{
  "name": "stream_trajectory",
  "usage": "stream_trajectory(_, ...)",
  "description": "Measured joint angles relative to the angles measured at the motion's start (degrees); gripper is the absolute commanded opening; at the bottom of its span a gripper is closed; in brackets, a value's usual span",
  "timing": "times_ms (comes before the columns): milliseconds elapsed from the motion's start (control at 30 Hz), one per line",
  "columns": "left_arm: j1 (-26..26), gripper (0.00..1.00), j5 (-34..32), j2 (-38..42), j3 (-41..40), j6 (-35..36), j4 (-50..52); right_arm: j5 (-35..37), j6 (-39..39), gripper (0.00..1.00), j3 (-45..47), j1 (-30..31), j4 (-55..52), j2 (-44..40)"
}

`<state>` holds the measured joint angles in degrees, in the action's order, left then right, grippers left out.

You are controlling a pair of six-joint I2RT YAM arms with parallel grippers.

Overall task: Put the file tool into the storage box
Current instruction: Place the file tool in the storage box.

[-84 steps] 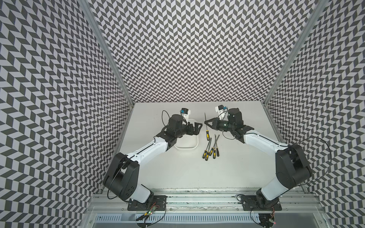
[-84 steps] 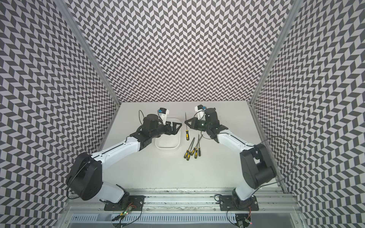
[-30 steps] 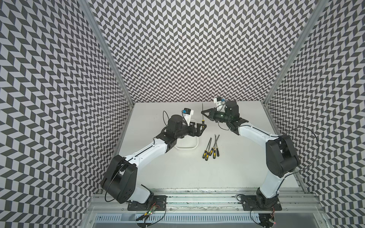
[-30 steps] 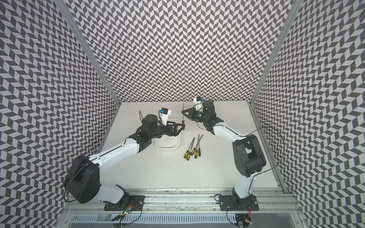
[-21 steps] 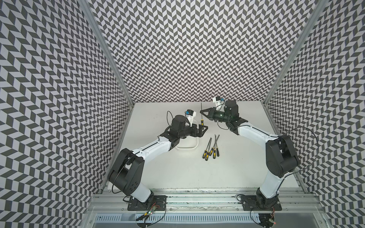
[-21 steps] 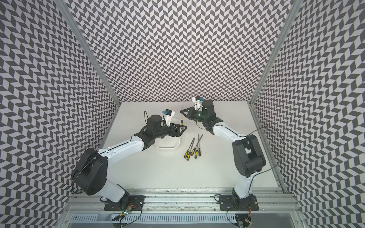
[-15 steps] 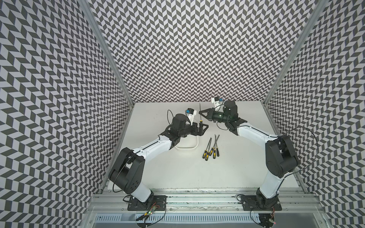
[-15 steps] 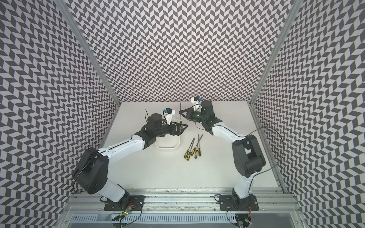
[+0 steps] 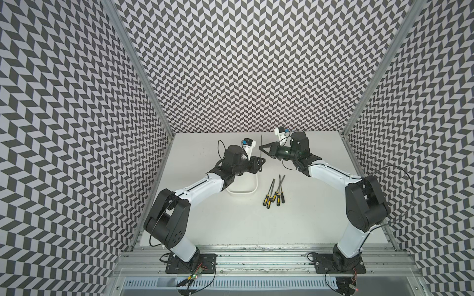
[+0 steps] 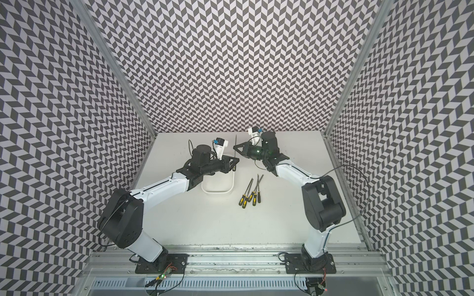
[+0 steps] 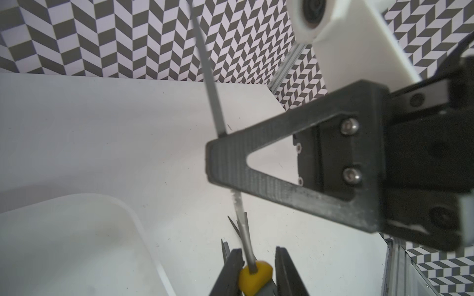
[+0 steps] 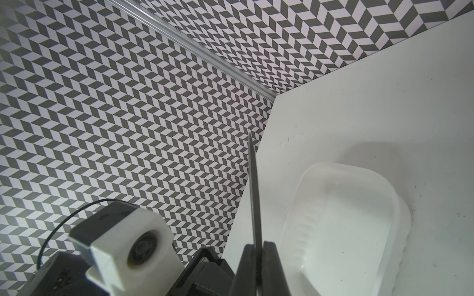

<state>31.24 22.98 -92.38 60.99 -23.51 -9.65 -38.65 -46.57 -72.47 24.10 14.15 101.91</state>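
While the file tool (image 9: 261, 141) runs 12 to 6 in both top views, tip at 12, your right gripper (image 9: 260, 148) pinches its blade, at 1 o'clock from the storage box (image 9: 243, 192).

Left wrist: your left gripper (image 11: 257, 256) brackets the yellow handle, though I can't tell whether it squeezes.

Right wrist: the box floor shows plain white.

The right end effector (image 9: 262, 148) is clamped tight just beside the left end effector (image 9: 262, 164), whose jaws look nearly closed.

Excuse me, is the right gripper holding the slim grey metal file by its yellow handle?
No, the right gripper clamps the file on its blade, away from the yellow handle.
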Motion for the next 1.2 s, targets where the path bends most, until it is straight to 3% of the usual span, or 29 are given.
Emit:
stream_trajectory(133,-0.13,0.12,0.07,-0.09,1.18,0.11,1.84,0.46,0.28,0.01,0.28,-0.04,0.0,-0.46)
stream_trajectory(233,-0.09,0.12,-0.02,-0.13,1.64,0.85,3.21,0.55,0.17,0.23,0.37,-0.04,-0.35,-0.7)
stream_trajectory(333,0.42,0.1,-0.09,-0.13,1.64,1.95,5.62,0.98,0.04,0.29,0.44,0.13,-1.46,-1.33)
stream_trajectory(533,-0.13,0.09,-0.33,0.31,-0.55,2.4,8.07,5.01,1.62,0.3,0.44,0.15,-4.39,-4.31)
stream_trajectory(833,-7.67,0.08,-1.51,2.4,-6.99,-0.46,10.23,17.55,5.6,0.31,1.73,0.13,-9.7,-11.58)
stream_trajectory(1200,-5.33,0.08,-1.64,-0.39,-6.97,-0.61,10.84,23.71,6.73,0.31,4.17,-0.24,-10.4,-14.49)
